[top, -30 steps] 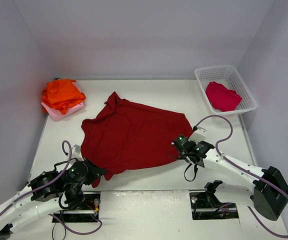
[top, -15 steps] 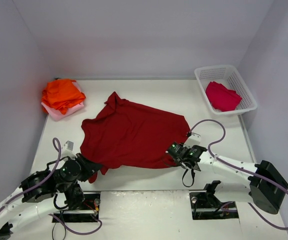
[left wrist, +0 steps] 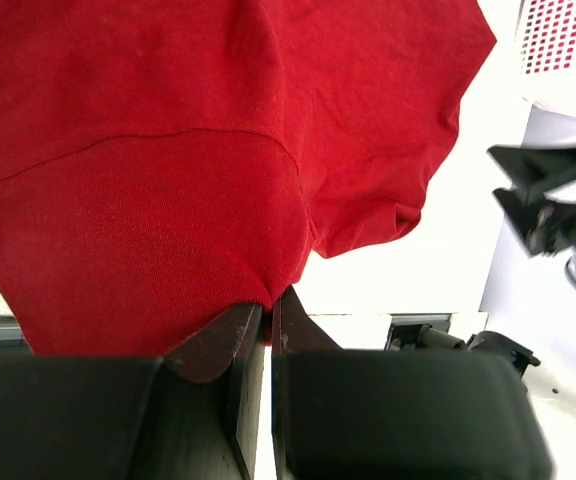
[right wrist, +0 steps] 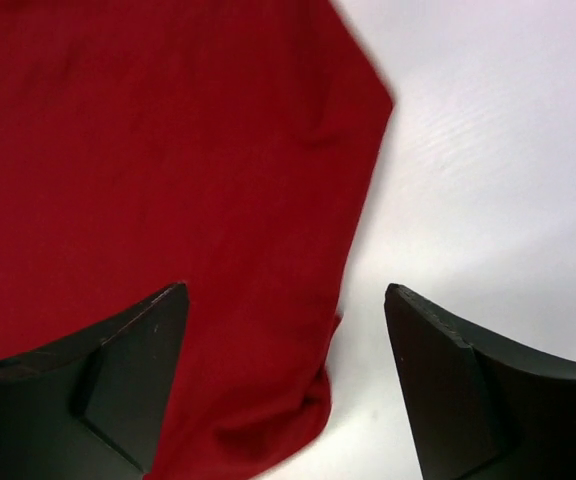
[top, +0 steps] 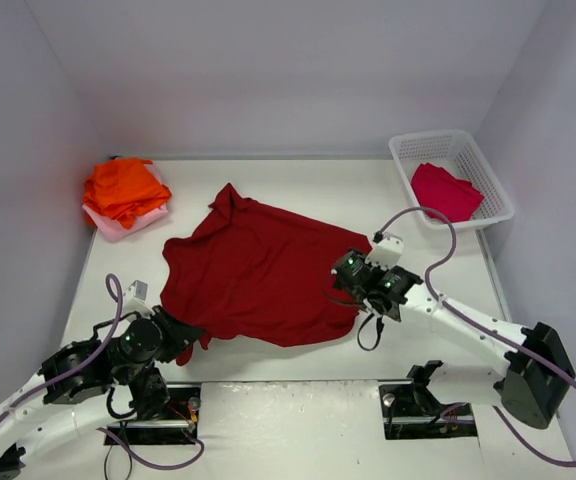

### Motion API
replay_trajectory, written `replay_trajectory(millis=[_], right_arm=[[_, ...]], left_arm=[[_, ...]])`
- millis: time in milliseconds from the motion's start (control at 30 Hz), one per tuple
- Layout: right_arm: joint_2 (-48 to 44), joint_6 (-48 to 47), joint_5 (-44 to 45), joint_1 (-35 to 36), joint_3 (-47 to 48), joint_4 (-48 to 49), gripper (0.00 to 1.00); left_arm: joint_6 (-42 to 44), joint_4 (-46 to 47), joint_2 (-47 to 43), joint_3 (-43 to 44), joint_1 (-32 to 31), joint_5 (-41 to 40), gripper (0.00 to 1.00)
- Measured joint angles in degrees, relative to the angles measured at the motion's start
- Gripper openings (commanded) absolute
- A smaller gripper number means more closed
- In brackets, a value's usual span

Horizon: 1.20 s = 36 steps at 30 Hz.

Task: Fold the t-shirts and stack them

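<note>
The large dark red t-shirt (top: pixel 268 275) lies spread across the middle of the table, with a sleeve pointing to the far left. My left gripper (top: pixel 190 335) is shut on the shirt's near left corner; in the left wrist view the cloth (left wrist: pixel 168 180) is pinched between the closed fingertips of the left gripper (left wrist: pixel 268 305). My right gripper (top: pixel 346 275) hovers open over the shirt's right edge. In the right wrist view the right gripper (right wrist: pixel 286 292) has its jaws wide apart above the red hem (right wrist: pixel 268 400), holding nothing.
Folded orange t-shirts (top: pixel 125 188) sit on a pale pink one (top: pixel 118 226) at the far left. A white lattice basket (top: pixel 498 203) at the far right holds a crimson t-shirt (top: pixel 445 191). The right arm (left wrist: pixel 558 200) shows in the left wrist view.
My right gripper has opened, let go of the shirt's right edge and moved up and away from the near edge. The left gripper stayed shut on its corner after pulling back slightly.
</note>
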Motion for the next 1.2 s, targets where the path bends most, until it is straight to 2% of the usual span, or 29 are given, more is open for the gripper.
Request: replay_trajectory(millis=[33, 67, 100, 167, 200, 267, 533, 800, 900, 1067, 1200], right_arm=[[1.2, -1.0, 0.4, -2.0, 0.8, 0.4, 0.77], [2.5, -2.0, 0.8, -3.8, 1.5, 0.9, 0.77], [3.9, -3.4, 1.1, -5.7, 2.1, 1.4, 0.77], [6.3, -5.7, 1.4, -8.3, 3.0, 2.7, 0.76], [7.5, -7.0, 1.4, -9.2, 3.5, 3.4, 0.75], [10.4, -10.1, 0.6, -11.5, 4.9, 5.8, 0.75], [17.8, -18.4, -3.7, -17.1, 8.2, 16.3, 0.75], [22.2, -22.7, -8.7, -20.2, 8.5, 24.6, 0.75], [22.2, -23.7, -9.3, -20.9, 8.4, 26.6, 0.75], [23.3, -25.2, -11.0, -22.0, 8.1, 29.7, 0.75], [25.0, -25.8, -12.2, -22.3, 8.0, 31.3, 0.75]], left_arm=[[0.0, 0.0, 0.1, 0.0, 0.0, 0.0, 0.0], [0.1, 0.0, 0.3, 0.1, 0.0, 0.0, 0.04], [0.2, 0.0, 0.5, 0.1, 0.0, 0.0, 0.24], [0.7, 0.1, 1.0, 0.1, 0.0, 0.2, 0.5], [1.0, 0.2, 1.2, 0.2, 0.0, 0.2, 0.67], [1.3, 0.5, 1.5, 0.2, 0.0, 0.3, 0.74], [3.2, 1.4, 5.0, 2.6, 0.0, -0.3, 0.76], [7.7, 8.7, 16.0, 5.1, 0.9, -1.9, 0.76], [10.2, 13.2, 21.4, 5.1, 5.0, 0.3, 0.76], [15.0, 23.5, 28.7, 2.8, 17.1, 9.6, 0.76], [19.1, 27.6, 33.0, 2.8, 21.2, 13.2, 0.76]])
